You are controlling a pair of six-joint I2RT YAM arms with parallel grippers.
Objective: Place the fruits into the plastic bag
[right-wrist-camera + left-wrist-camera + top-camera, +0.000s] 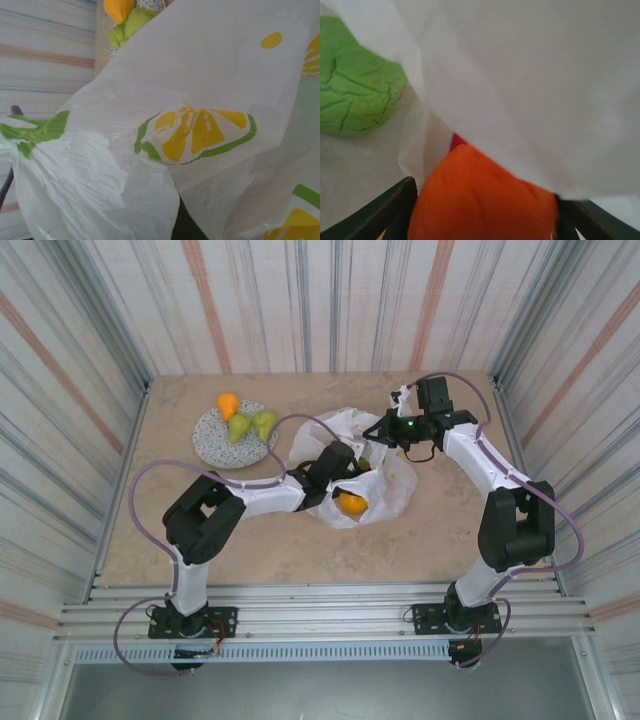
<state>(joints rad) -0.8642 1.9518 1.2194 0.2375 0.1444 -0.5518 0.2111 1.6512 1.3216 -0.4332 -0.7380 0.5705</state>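
The plastic bag (392,492) lies mid-table, bare tabletop (450,540) all around, its rear rim pinched in the closed right gripper (384,430). Overhead, three fruits (242,422) sit on the grey plate (212,446). Inside the bag, the left gripper (487,220) flanks an orange (480,195) with spread fingers, grip or release unclear, near a green fruit (355,85).

Beige marbled table (440,540); striped corrugated walls (300,300) on three sides.

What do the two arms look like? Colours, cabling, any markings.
Left arm and right arm match: white tubular links, bulky black joint housings, black base plates. A lilac cable loops loosely along each. A green light glows near the right wrist. The left fingers are dark green. No legible markings.
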